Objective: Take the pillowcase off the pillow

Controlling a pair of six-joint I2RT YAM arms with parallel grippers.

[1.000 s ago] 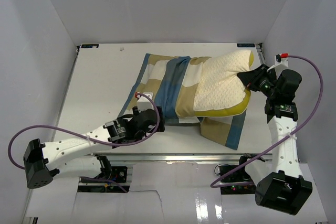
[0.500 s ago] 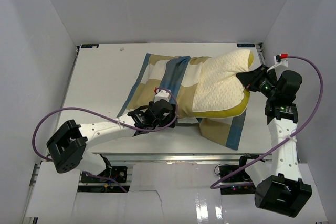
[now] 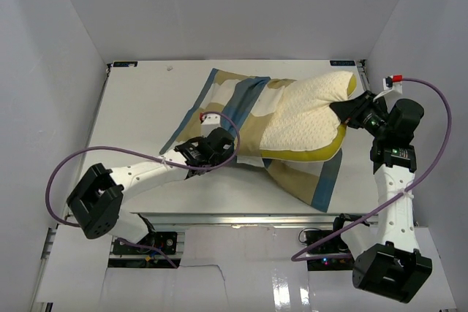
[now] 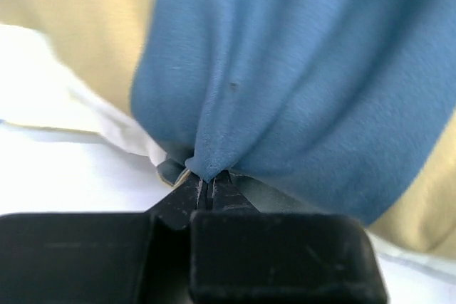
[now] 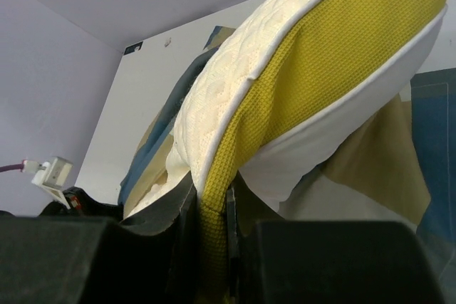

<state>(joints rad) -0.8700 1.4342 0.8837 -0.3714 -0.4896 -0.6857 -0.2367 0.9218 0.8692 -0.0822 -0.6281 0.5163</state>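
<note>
While the left claw (image 4: 206,189) bites into a gathered fold of the pillowcase (image 4: 299,90), its two fingers are pressed together on the blue check, with only a hairline slit between them. The cloth balloons up and away from the tips, with tan checks on either side of the blue. Under the claw and off to its left, the white desk (image 4: 64,169) shows. From above, this left claw (image 3: 219,147) sits at the near edge of the pillowcase (image 3: 241,107). The checked cloth spreads beyond it and runs across towards the right claw (image 3: 349,109). That right claw (image 5: 211,211) is clamped on the yellow edging at a corner of the pillow (image 5: 242,97), with one finger on each side of the rim. The cream dotted face of the pillow (image 3: 303,118) reaches from the right claw back towards the left one. The end next to the right claw is bare, and the other end is tucked inside the pillowcase. Below the right claw's grip, a loose flap of tan, blue and white cloth lies on the desk (image 3: 139,107).
</note>
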